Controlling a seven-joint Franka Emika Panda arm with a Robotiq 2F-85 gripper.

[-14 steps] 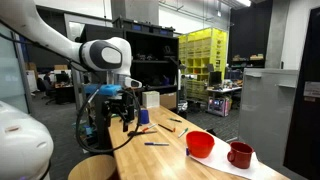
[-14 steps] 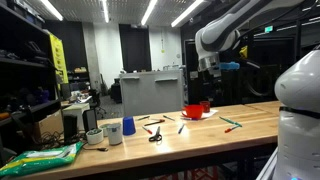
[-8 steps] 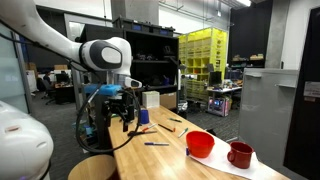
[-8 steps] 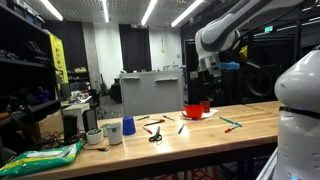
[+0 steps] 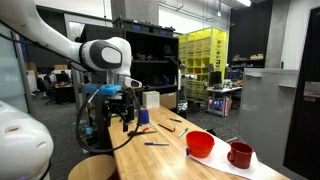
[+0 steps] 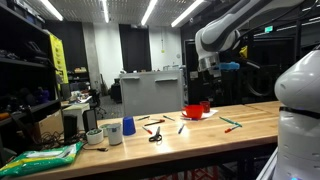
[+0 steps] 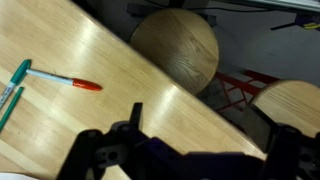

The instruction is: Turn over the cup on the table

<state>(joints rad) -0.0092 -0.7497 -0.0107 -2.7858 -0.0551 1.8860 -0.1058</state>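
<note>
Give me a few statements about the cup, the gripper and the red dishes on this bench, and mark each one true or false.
1. The blue cup stands on the table. True.
2. The gripper is gripping the cup. False: its jaws are open and empty, well apart from the cup.
3. The red mug sits inside the red bowl. False: it stands beside the bowl, apart from it.
4. A red-capped pen lies on the wood top. True.
</note>
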